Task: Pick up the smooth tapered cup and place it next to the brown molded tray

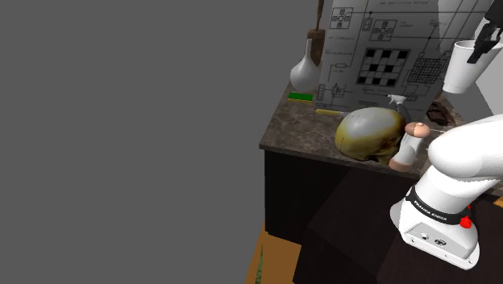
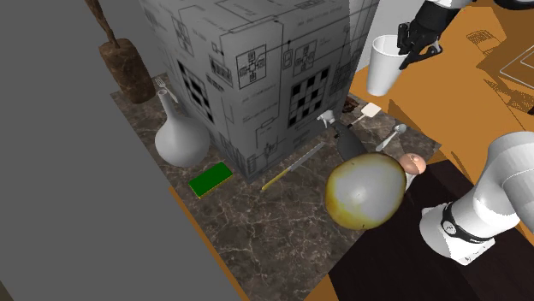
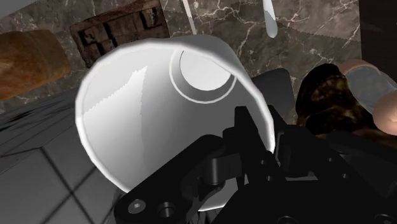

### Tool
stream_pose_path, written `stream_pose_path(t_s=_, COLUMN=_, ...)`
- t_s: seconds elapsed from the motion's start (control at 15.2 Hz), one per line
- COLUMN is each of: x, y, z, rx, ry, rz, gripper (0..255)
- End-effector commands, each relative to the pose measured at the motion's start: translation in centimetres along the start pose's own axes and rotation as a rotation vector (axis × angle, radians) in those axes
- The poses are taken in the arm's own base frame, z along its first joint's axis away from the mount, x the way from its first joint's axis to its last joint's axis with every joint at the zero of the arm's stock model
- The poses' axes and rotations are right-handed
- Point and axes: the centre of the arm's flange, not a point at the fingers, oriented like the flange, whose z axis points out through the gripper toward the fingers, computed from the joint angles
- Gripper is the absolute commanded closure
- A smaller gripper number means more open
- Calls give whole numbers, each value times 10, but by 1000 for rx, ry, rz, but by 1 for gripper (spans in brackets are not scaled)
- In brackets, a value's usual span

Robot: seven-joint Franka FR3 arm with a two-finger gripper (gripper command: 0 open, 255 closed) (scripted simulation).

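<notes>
A plain white tapered cup [image 1: 461, 68] hangs in the air above the right end of the dark marble counter [image 1: 322, 129]. My black gripper [image 1: 485, 42] is shut on the rim of this cup [image 2: 383, 67], one finger inside and one outside. In the wrist view the cup [image 3: 146, 108] lies tilted with its open mouth facing the camera, and the gripper [image 3: 254, 146] clasps its wall. The brown molded tray [image 3: 121, 28] lies on the counter below, beyond the cup. It is partly hidden by the cup.
A large grey box printed with diagrams [image 2: 257, 77] stands on the counter. A white flask [image 2: 180, 137] and a green block [image 2: 210, 180] are beside it, and a yellowish dome [image 2: 366, 192], a pink-capped bottle [image 2: 413, 164], a spoon [image 2: 398, 132] and a yellow pencil [image 2: 291, 167] lie nearer the stand.
</notes>
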Motion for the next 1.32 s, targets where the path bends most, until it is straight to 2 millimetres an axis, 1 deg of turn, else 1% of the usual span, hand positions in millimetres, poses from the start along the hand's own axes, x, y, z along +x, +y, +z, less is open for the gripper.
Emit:
stream_pose_path(t_s=0.0, x=-3, y=-1, z=10, rx=-1, ry=0, rz=-1, gripper=255)
stream_pose_path(t_s=1.25, x=-4, y=-16, z=109, rx=-1, ry=0, rz=-1, gripper=255)
